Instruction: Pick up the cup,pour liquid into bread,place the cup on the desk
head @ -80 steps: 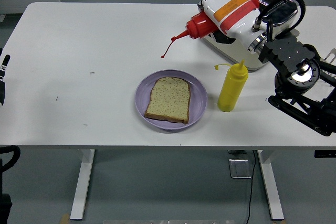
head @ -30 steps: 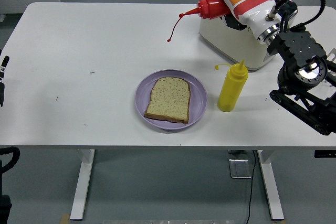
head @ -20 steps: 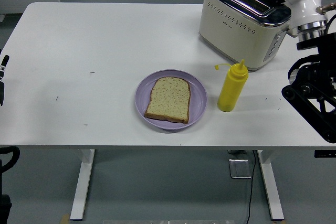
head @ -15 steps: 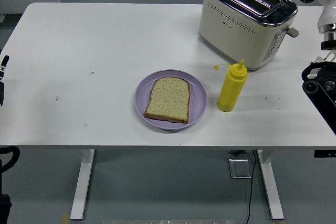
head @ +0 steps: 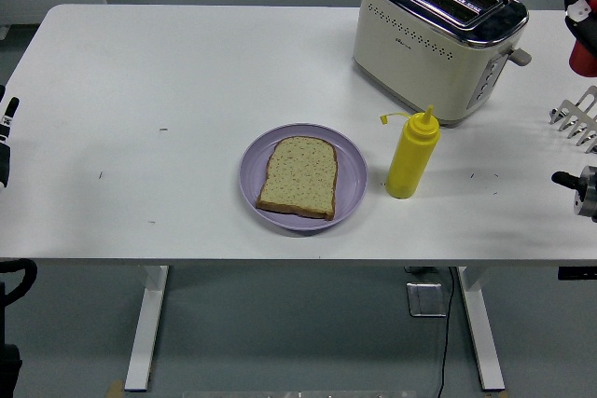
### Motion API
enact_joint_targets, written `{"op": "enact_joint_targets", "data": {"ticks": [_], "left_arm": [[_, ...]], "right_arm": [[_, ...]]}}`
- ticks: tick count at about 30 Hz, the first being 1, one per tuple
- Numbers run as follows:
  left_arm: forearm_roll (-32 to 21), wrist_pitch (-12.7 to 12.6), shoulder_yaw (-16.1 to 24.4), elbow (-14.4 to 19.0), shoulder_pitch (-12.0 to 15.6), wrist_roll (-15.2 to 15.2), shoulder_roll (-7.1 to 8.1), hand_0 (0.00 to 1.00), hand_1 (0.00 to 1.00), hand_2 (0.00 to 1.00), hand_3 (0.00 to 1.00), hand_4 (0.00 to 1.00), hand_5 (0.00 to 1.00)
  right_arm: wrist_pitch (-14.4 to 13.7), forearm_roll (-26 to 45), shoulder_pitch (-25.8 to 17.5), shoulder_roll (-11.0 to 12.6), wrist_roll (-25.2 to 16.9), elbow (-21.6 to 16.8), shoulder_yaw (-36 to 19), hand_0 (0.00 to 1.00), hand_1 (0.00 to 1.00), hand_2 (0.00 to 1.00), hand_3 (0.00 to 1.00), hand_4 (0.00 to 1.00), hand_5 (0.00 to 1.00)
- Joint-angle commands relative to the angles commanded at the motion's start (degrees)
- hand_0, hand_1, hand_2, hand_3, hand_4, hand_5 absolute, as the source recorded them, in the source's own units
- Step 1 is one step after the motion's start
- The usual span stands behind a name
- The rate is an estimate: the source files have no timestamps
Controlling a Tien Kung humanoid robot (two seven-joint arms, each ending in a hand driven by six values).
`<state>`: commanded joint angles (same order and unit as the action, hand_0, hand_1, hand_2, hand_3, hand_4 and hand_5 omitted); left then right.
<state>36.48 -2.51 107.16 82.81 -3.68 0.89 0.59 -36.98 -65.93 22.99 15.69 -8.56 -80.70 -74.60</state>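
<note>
Since the earlier frames, the right arm has pulled back to the 3 o'clock edge, carrying the red bottle (head: 585, 55) away from above the table; only a small red part of it shows there now, cut by the frame, with the right hand's black fingers closed around it. A dark part of the left arm (head: 6, 137) rests at the 9 o'clock edge, its fingers partly visible.

Near the middle, slightly toward 5 o'clock, lies a square slice of bread (head: 298, 176) with a speckled, grainy surface and brown crust, flat on a round, smooth purple plate (head: 350, 157). No red sauce is visible on the bread.

Just beside the plate at 3 o'clock stands a yellow squeeze bottle (head: 411, 156), upright, soft plastic, with a cone nozzle and a small cap hanging by a thread. Behind it, toward 1 o'clock, sits a cream toaster (head: 434, 34) with a shiny metal top and two slots.

The white table (head: 168, 72) is smooth, with rounded corners, and its left half is wide open.
</note>
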Motion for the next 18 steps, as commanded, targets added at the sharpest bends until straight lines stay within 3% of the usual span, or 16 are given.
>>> {"op": "enact_joint_targets", "data": {"ticks": [6,10,18], "left_arm": [[-0.02,-0.01,-0.11,-0.01,0.03,-0.01,0.01,0.839,0.853,0.873,0.758,0.664,0.998],[-0.04,-0.01,-0.25,-0.03,0.04,-0.02,0.01,0.839,0.853,0.873,0.758,0.664,0.998],[-0.09,-0.05,-0.39,-0.02,0.00,-0.01,0.08,0.839,0.853,0.872,0.757,0.665,0.998]], "right_arm": [[0.00,14.63,-1.90,-0.35,-3.81,1.57,-0.56,0.059,0.145,0.271,0.386,0.591,0.002],[0.00,22.98,-2.70,-0.61,-3.87,2.79,-1.17,0.059,0.145,0.271,0.386,0.591,0.002],[0.00,18.96,-4.36,-0.86,-4.25,6.06,-0.32,0.070,0.153,0.269,0.379,0.579,0.002]]}}
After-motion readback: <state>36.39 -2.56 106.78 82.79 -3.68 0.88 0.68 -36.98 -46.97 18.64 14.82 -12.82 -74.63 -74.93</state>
